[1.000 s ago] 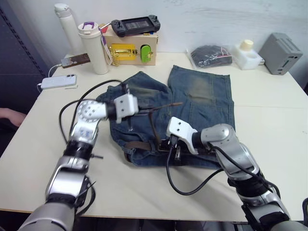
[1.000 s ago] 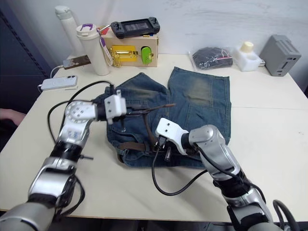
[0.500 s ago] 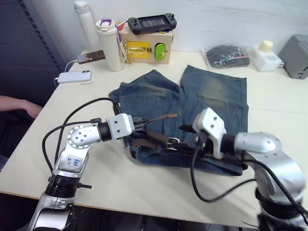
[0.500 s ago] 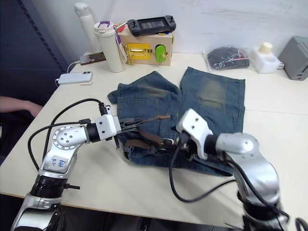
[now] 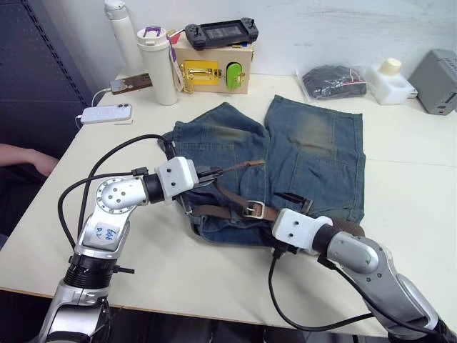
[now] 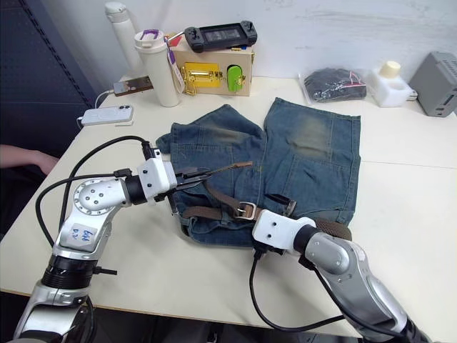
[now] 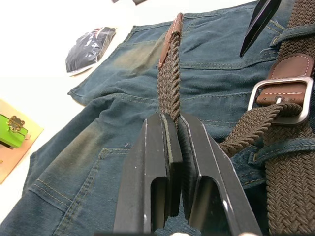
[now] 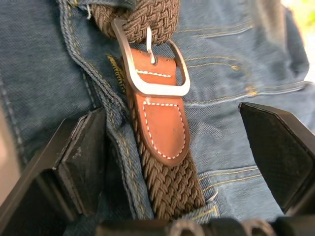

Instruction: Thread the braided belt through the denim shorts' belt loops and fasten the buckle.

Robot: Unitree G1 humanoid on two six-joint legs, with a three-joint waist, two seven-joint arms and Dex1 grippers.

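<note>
Right gripper (image 8: 167, 147) now open, spread over the buckle (image 8: 150, 64); left gripper (image 7: 172, 147) clamped on braided belt (image 7: 169, 73), its far side behind denim shorts (image 5: 314, 150).

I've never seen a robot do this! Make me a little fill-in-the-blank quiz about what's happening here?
1. The left gripper is shut on the braided ___.
2. The right gripper is ___, its fingers either side of the belt.
3. The buckle is made of silver ___.
4. The denim shorts lie on a ___.

Missing words: belt; open; metal; table
</note>
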